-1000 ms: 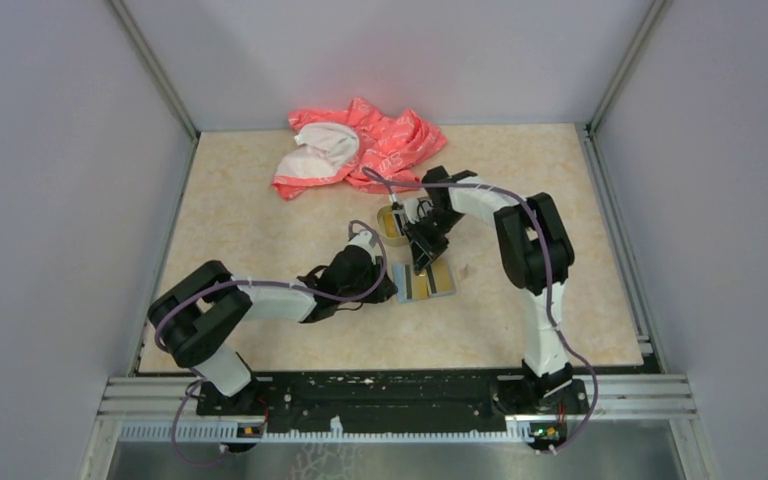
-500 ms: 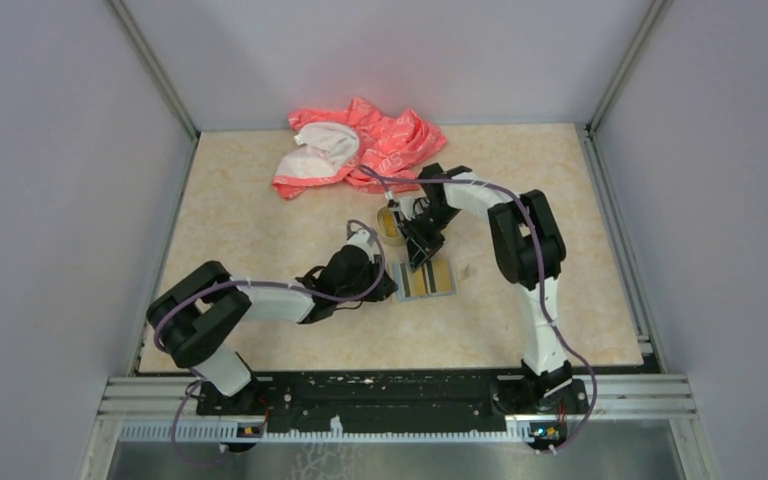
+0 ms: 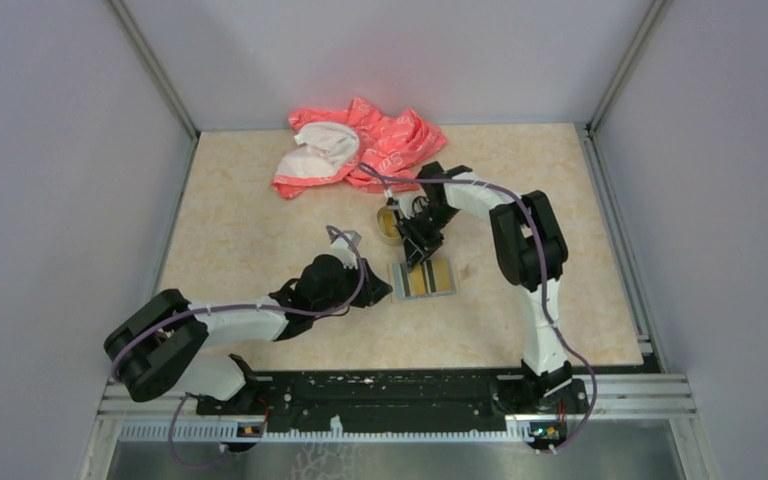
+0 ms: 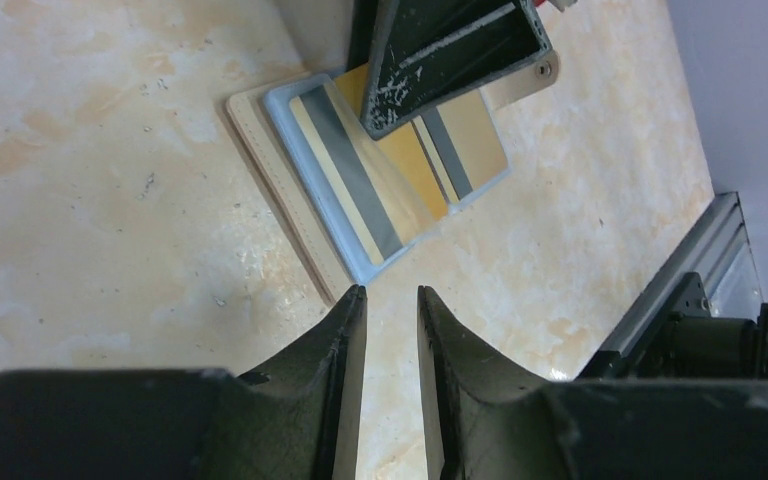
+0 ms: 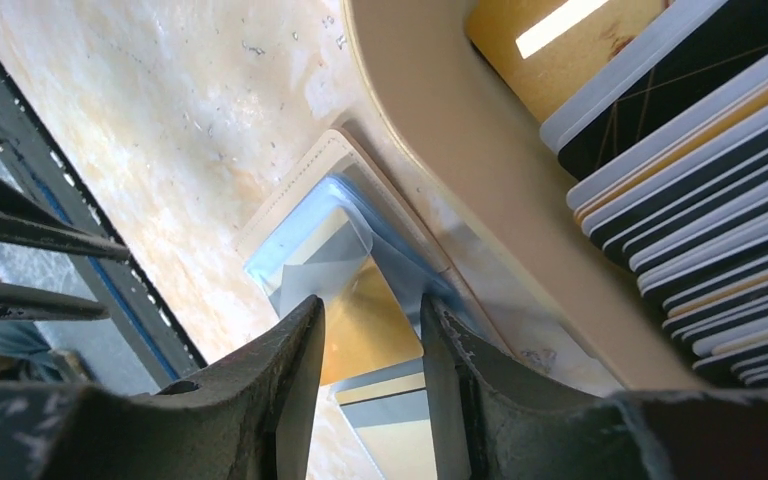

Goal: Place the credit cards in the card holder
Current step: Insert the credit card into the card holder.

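The card holder [image 3: 426, 279] lies open on the table, beige outside with blue lining [image 4: 345, 215]. Gold and grey credit cards [image 4: 405, 165] rest in its pockets. My right gripper [image 3: 419, 260] hangs over its far end, jaws open [image 5: 370, 312], with a gold card [image 5: 365, 325] lying below the gap and nothing pinched. More credit cards [image 5: 690, 190] stand edge-on in a tan tray [image 5: 480, 170] just behind it. My left gripper [image 4: 391, 297] sits just off the holder's near-left corner. Its jaws stand a narrow gap apart with only bare table between them.
A pink and white cloth [image 3: 360, 145] is bunched at the back of the table. The tan tray [image 3: 391, 225] stands just behind the holder. A black rail [image 3: 400, 390] runs along the near edge, and grey walls close in both sides.
My right gripper has opened and drawn back a little toward the tray. The left arm has risen a little, beside the holder.
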{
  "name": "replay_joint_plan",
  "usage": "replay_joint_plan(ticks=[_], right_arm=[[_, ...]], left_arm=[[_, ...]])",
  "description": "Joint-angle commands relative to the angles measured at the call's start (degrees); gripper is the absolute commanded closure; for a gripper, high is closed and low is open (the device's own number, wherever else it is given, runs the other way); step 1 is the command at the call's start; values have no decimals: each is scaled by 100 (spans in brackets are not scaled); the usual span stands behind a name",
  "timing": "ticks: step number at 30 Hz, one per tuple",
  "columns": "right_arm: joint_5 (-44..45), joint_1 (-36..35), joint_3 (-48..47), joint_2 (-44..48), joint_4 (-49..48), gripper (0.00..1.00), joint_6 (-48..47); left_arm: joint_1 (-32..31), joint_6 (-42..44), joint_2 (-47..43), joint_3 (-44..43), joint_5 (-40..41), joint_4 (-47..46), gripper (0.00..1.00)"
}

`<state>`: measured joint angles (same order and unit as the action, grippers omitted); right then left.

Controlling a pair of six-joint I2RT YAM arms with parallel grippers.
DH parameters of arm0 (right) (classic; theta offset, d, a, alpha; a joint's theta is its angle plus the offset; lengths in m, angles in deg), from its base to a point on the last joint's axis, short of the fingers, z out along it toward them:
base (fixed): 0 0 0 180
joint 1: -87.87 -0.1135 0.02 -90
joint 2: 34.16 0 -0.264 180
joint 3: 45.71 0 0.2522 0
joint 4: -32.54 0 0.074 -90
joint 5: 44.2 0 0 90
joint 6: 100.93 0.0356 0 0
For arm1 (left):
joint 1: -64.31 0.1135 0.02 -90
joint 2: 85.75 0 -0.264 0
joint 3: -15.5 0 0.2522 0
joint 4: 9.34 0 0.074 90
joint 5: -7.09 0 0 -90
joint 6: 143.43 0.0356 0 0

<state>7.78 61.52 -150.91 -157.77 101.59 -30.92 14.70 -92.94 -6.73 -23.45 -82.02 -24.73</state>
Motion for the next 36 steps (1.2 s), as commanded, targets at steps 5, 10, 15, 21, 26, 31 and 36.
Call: replay_joint_plan(ticks=[5, 10, 15, 21, 26, 31, 36], right_arm=[[330, 30, 153, 738, -430, 57, 53], [326, 81, 306, 945, -542, 56, 49], [438, 143, 515, 1468, -721, 56, 19], [-217, 148, 1403, 2542, -1348, 68, -636], [-441, -28, 2434, 3184, -1914, 77, -2390], [75, -191, 2881, 3161, -2116, 90, -3584], [744, -395, 2973, 2863, -2429, 94, -3418]], left_arm=[[-55, -156, -127, 181, -548, -632, 69], [-93, -143, -139, 113, -550, -594, 69], [-93, -56, -137, 74, -406, -528, 69], [-64, 80, -132, 76, 99, -520, 70], [32, -19, -278, 320, 374, -817, 66], [299, -133, -132, 414, 94, -868, 51], [328, -308, 197, 345, 3, -895, 59]])
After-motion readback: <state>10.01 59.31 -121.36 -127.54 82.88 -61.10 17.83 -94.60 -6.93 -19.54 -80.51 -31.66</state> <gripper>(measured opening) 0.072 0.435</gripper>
